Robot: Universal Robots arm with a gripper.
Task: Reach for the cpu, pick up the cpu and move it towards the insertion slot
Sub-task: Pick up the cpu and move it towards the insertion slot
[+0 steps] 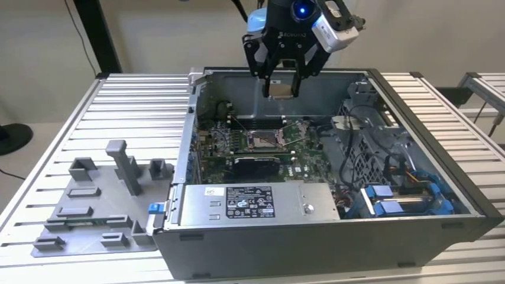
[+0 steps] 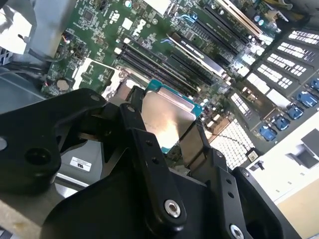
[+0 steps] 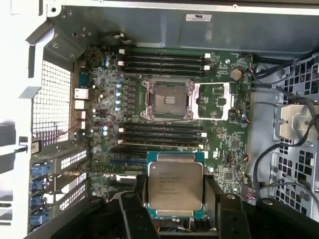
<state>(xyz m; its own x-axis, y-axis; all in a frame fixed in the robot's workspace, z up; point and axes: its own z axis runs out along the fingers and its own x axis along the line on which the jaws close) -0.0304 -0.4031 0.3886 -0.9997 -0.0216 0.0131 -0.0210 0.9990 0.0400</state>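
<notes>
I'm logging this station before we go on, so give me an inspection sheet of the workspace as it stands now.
Surface: slatted metal table carrying an open computer case.
Job's things: cpu held above the motherboard; insertion slot open, nothing in it.
Clutter: grey fixture tray on the table at the exterior view's left.
Grippers: gripper shut on the cpu, poised over the case.
Cables: bundled wires inside the case, beside the board.
Surroundings: pale wall, black post behind the table.
</notes>
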